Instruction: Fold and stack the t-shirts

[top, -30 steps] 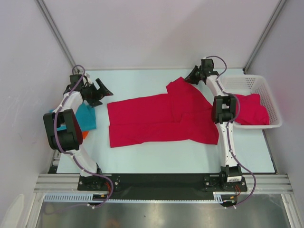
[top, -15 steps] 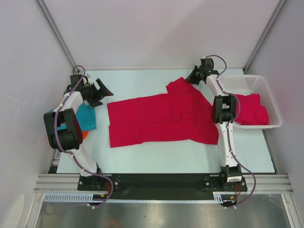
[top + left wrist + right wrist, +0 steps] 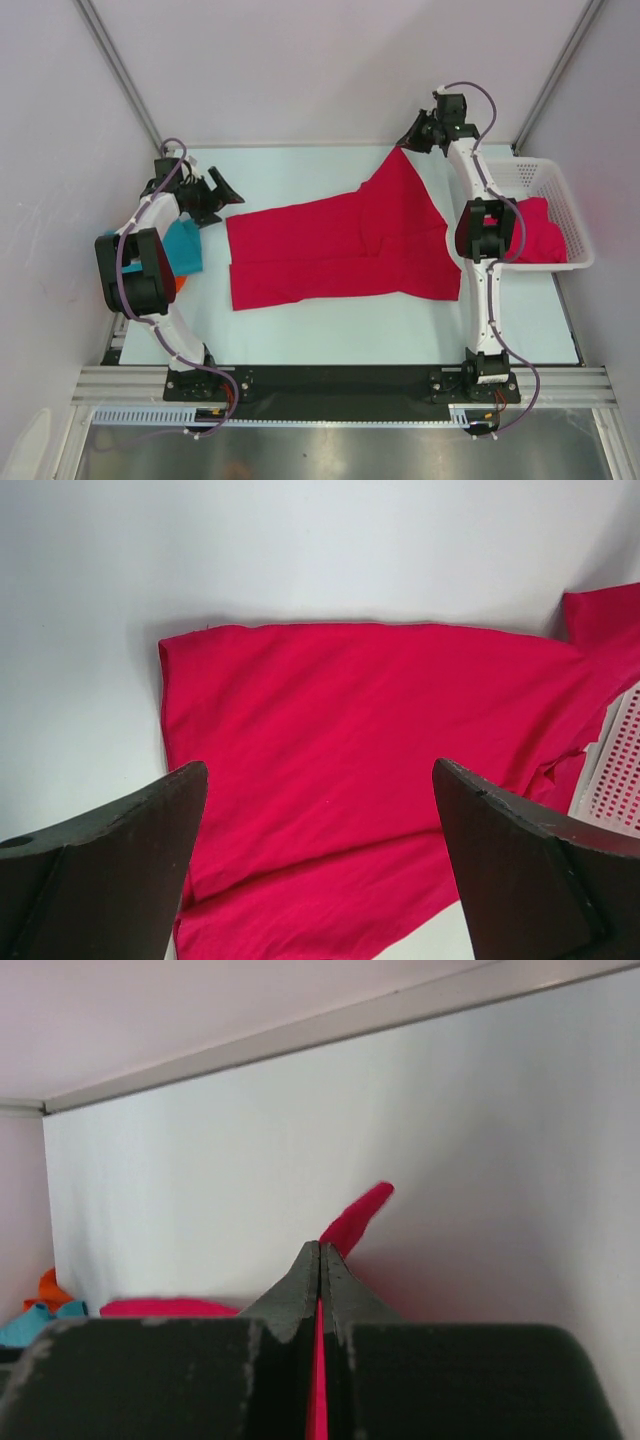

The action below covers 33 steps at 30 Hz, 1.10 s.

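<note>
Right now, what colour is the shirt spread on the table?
Crimson red shirt, clearest in the top external view.

Crimson t-shirt [image 3: 340,250]: soft matt cloth, shallow creases, no sheen. Second crimson shirt [image 3: 540,235]: same matt cloth. Teal t-shirt [image 3: 183,245] and orange t-shirt [image 3: 181,284]: also soft matt cloth. Basket [image 3: 572,215]: white plastic mesh, slight gloss. Table [image 3: 330,325]: smooth, pale, near-matt. Left pincer [image 3: 315,770]: fingers [image 3: 120,870] dark matt plastic, faintly grainy. Right pincer [image 3: 320,1252]: same dark matt finish, pale scuffs along the edges. Left arm [image 3: 150,215] and right arm [image 3: 480,290]: smooth white plastic shells, black matt joints. Front rail [image 3: 565,383]: bare metal, satin. Sheet [image 3: 340,450] below it: dull brushed metal, blurry reflections.
</note>
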### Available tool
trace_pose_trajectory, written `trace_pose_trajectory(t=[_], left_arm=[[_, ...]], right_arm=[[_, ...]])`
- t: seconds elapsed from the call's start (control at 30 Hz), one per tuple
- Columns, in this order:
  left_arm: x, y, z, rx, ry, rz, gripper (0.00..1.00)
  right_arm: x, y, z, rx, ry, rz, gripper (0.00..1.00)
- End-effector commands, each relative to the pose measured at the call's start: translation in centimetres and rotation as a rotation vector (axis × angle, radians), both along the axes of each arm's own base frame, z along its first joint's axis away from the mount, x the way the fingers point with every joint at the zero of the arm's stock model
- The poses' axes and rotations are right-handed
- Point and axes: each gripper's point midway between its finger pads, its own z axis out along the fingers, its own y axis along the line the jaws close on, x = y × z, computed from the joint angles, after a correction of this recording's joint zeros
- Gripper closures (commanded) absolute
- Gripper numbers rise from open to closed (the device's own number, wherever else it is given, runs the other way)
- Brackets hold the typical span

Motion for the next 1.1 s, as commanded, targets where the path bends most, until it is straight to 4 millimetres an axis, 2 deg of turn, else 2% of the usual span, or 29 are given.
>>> trace_pose_trajectory(t=[0.0,0.03,0.07,0.1,0.13,0.17,0.2,0.3,0.33,0.47,0.53,0.6,0.7,0.87,1.07], left_arm=[[0.2,-0.4,1.9,0.002,-0.060,-0.012,0.00],[0.1,-0.4,1.8,0.003,-0.059,-0.013,0.00],[0.0,-0.3,1.8,0.003,-0.058,-0.011,0.00],[0.0,-0.4,1.9,0.002,-0.058,-0.012,0.00],[0.0,-0.4,1.9,0.002,-0.058,-0.012,0.00],[-0.1,-0.3,1.8,0.005,-0.058,-0.009,0.00],[0.0,-0.3,1.9,0.007,-0.060,-0.006,0.00],[0.0,-0.1,1.9,0.019,-0.056,0.006,0.00],[0.1,0.1,1.9,0.023,-0.057,0.010,0.00],[0.4,0.7,1.7,0.052,-0.051,0.045,0.00],[0.5,1.1,1.3,0.065,-0.043,0.061,0.00],[0.5,1.6,0.2,0.079,-0.015,0.092,0.00],[0.3,1.3,-0.8,0.064,0.007,0.112,0.00],[0.4,1.5,-2.9,0.087,0.039,0.142,0.00],[0.4,0.0,-5.8,0.034,0.078,0.132,0.00]], right_arm=[[-2.8,0.3,3.8,-0.073,-0.036,0.048,1.00],[-3.3,0.3,4.9,-0.080,-0.049,0.049,1.00],[-3.8,0.3,5.0,-0.088,-0.047,0.051,1.00],[-4.5,-0.1,3.3,-0.111,-0.007,0.049,1.00],[-4.9,0.0,3.2,-0.119,-0.003,0.050,1.00],[-5.6,-0.1,4.1,-0.127,-0.015,0.050,1.00],[-6.4,-0.4,2.5,-0.141,0.024,0.046,1.00],[-7.7,-0.6,2.3,-0.155,0.035,0.047,1.00],[-8.5,-0.8,0.9,-0.159,0.070,0.047,1.00],[-10.2,-0.8,-0.2,-0.180,0.103,0.059,1.00],[-10.7,-0.7,0.2,-0.185,0.098,0.062,1.00],[-11.4,-0.7,-0.3,-0.196,0.113,0.068,1.00],[-12.0,-1.0,-0.2,-0.212,0.121,0.067,1.00],[-13.0,-1.0,1.1,-0.205,0.112,0.073,1.00],[-13.9,-1.0,1.7,-0.208,0.106,0.077,1.00]])
